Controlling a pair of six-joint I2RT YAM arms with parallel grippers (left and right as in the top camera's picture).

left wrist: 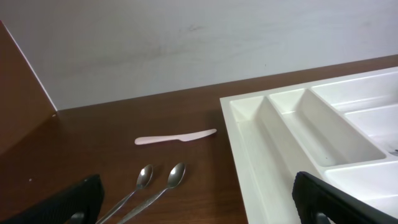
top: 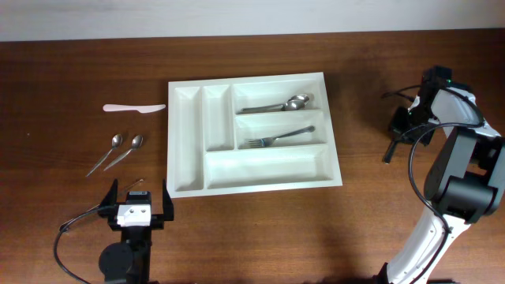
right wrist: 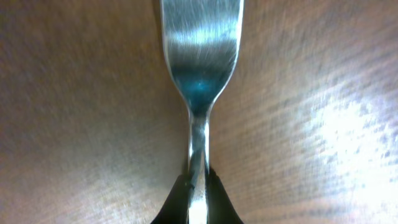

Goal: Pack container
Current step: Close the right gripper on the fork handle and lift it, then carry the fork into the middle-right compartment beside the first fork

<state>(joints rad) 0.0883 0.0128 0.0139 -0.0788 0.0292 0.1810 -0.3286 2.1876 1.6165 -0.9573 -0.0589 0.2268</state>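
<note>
The container (top: 170,134) is a white compartmented tray at mid-table, also in the left wrist view (left wrist: 249,155). Its top long slot holds spoons (top: 288,103), and the middle slot holds a fork (top: 280,138). At the far right my right gripper (top: 394,134) points down at the table. Seen from its wrist, this right gripper (right wrist: 199,186) is shut on the thin neck of a steel cutlery piece (right wrist: 200,56), whose broad end leaves the frame's top. My left gripper (top: 142,207) (left wrist: 199,211) stands open and holds nothing, raised near the front edge.
Two loose spoons (top: 126,146) (left wrist: 158,183) lie left of the tray, just ahead of the left gripper. A pale plastic knife (top: 134,107) (left wrist: 176,137) lies farther back. A wall runs behind the table's far edge.
</note>
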